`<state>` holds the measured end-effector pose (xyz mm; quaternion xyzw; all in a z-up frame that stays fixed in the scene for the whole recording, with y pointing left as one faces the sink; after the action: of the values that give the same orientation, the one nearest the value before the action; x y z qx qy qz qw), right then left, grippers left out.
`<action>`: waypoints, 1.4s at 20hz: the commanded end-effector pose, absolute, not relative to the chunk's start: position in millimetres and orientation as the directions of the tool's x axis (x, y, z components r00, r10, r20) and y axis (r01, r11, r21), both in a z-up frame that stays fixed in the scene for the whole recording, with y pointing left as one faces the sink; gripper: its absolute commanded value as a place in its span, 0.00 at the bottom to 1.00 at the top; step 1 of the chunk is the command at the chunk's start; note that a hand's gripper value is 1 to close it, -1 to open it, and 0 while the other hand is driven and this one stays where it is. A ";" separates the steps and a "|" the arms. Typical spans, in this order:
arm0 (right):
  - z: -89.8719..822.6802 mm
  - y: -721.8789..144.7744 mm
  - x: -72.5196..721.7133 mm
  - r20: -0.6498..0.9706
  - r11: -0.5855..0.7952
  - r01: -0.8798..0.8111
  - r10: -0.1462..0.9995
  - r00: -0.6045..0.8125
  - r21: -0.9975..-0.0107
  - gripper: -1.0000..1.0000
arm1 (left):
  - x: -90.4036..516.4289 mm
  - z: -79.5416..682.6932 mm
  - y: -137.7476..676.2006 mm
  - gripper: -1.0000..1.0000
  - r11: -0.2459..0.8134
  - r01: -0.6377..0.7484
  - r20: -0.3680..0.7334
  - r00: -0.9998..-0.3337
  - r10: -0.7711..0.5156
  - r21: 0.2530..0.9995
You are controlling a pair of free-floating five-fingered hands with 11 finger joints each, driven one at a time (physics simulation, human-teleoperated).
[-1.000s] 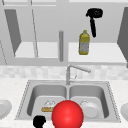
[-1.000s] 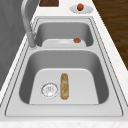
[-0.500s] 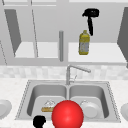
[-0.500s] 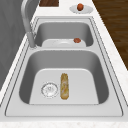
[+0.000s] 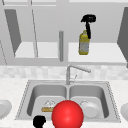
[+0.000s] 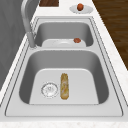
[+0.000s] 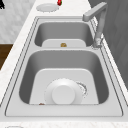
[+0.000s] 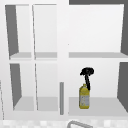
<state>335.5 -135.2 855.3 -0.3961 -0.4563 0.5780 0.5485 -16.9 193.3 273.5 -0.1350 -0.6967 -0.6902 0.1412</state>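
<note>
Right hand (image 5: 88, 21) at upper right of the front view, fingers reaching down onto the top of the yellow bottle (image 5: 84, 44); grip cannot be told. Bottle stands upright on the open cabinet's lower shelf (image 5: 100, 53). Left hand (image 5: 39, 121) at bottom left by the steel sink (image 5: 107, 87) rim, clenched. White counter (image 5: 10, 87); red ball (image 5: 67, 114) low centre.

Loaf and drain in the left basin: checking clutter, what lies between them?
Nothing: the loaf lies right beside the drain on bare basin floor, in the left side view.
</note>
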 end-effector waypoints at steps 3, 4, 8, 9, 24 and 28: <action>840.4 -135.3 364.2 0.006 -0.029 -0.420 0.997 -0.082 -0.907 0.00 | -16.9 273.5 193.3 0.50 0.011 0.383 0.383 -0.924 -0.007 0.924; 839.6 -135.2 368.4 0.006 -0.031 -0.445 0.997 -0.082 -0.895 0.00 | -16.9 273.5 193.3 0.50 0.011 0.383 0.383 -0.924 -0.007 0.924; 841.0 -133.2 388.0 0.015 -0.029 -0.535 0.997 -0.077 -0.845 0.00 | -16.9 273.5 193.3 0.50 0.011 0.383 0.383 -0.924 -0.007 0.924; 840.6 -133.3 392.8 0.011 -0.035 -0.555 0.997 -0.080 -0.831 0.00 | -16.9 273.5 193.3 0.50 0.011 0.383 0.383 -0.924 -0.007 0.924; 837.2 -131.6 444.6 0.034 -0.032 -0.695 0.996 -0.080 -0.718 0.00 | -16.9 273.5 193.3 0.50 0.011 0.383 0.383 -0.924 -0.007 0.924; 836.2 -130.5 457.0 0.027 -0.028 -0.688 0.997 -0.069 -0.725 0.00 | -16.9 273.5 193.3 0.50 0.011 0.383 0.383 -0.924 -0.007 0.924</action>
<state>447.5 -131.8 836.1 -0.2576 -0.3019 0.6638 0.6340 -16.9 193.3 273.5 -0.1350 -0.6967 -0.6902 0.1412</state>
